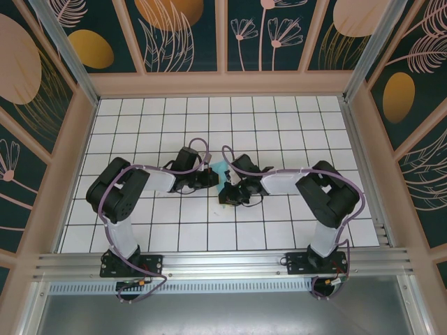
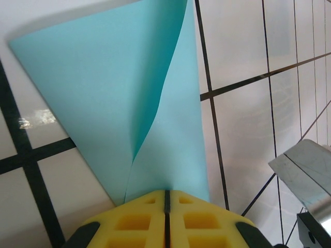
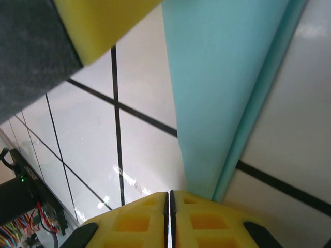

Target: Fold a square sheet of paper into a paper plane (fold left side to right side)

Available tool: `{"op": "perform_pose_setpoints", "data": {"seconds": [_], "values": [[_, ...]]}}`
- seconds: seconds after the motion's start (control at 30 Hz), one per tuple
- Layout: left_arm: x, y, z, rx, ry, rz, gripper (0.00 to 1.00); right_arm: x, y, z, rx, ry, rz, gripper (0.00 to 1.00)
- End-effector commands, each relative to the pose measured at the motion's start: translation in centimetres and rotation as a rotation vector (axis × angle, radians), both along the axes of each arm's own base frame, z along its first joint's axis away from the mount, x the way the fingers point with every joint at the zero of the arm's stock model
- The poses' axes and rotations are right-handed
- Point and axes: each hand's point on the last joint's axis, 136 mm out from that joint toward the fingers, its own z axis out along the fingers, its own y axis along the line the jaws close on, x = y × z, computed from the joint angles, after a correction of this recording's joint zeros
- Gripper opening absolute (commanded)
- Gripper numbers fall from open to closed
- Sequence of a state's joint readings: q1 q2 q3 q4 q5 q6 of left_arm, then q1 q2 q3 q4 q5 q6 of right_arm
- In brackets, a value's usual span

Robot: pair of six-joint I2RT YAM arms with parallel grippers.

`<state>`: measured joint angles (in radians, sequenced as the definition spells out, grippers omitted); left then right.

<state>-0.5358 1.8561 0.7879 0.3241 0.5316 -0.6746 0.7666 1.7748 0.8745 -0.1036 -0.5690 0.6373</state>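
The square sheet of paper (image 1: 222,169) is light turquoise and lies folded over at the middle of the white gridded table, between the two arms. In the left wrist view the paper (image 2: 129,93) has its top layer curling up, and it narrows into my left gripper (image 2: 166,194), whose yellow pads are shut on its near edge. My left gripper (image 1: 211,176) sits at the sheet's left side. My right gripper (image 3: 169,195) is slightly open with nothing in the slit; the paper (image 3: 222,77) runs past its right pad. From above, the right gripper (image 1: 229,190) is at the sheet's near right.
The left gripper's yellow finger (image 3: 103,26) hangs close above in the right wrist view. Decorated enclosure walls (image 1: 63,160) ring the table. An aluminium rail (image 1: 223,264) runs along the near edge by both arm bases. Open tiles (image 1: 230,118) lie behind the grippers.
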Motion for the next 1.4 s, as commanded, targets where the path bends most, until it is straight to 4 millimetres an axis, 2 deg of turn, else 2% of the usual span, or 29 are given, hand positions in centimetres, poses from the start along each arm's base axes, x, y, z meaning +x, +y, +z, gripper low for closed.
{"op": "perform_pose_setpoints", "data": {"seconds": [0.0,0.1,0.2,0.3,0.43,0.6,0.77,0.93,1.13,1.23,1.33,1.37], "values": [[1.0,0.8,-0.6,0.067,-0.028,0.034,0.11,0.0,-0.1,2.7,0.032,-0.030,0.041,0.14],[1.5,0.0,2.0,0.015,-0.063,0.018,0.15,1.2,-1.2,4.2,0.037,-0.079,0.016,0.19],[2.4,-0.5,5.7,-0.033,-0.125,0.015,0.26,2.7,-2.6,5.3,0.013,-0.138,-0.029,0.22],[3.0,-0.6,9.4,-0.073,-0.187,0.017,0.29,3.9,-3.6,5.8,-0.033,-0.191,-0.063,0.23],[3.4,-0.1,11.7,-0.088,-0.224,0.026,0.34,4.6,-3.4,6.3,0.018,-0.204,-0.098,0.23],[2.6,-0.3,11.2,-0.095,-0.202,-0.013,0.38,5.3,-4.3,6.3,0.052,-0.204,-0.165,0.29],[2.7,0.7,9.2,-0.033,-0.176,0.031,0.43,5.9,-5.9,5.9,0.033,-0.199,-0.208,0.36],[2.9,0.7,8.4,-0.032,-0.153,0.050,0.45,6.0,-4.8,5.8,0.038,-0.192,-0.179,0.40],[2.2,-1.1,8.8,-0.111,-0.133,-0.008,0.54,6.4,-4.2,5.4,0.032,-0.200,-0.190,0.40],[1.6,-1.9,9.1,-0.105,-0.141,-0.038,0.57,6.8,-5.4,6.0,0.042,-0.219,-0.235,0.43],[0.9,-2.7,8.6,-0.075,-0.131,-0.056,0.59,6.8,-7.0,6.3,0.043,-0.226,-0.269,0.44],[0.7,-3.1,8.4,-0.058,-0.129,-0.064,0.59,7.3,-8.2,6.3,0.039,-0.228,-0.303,0.44]]}}
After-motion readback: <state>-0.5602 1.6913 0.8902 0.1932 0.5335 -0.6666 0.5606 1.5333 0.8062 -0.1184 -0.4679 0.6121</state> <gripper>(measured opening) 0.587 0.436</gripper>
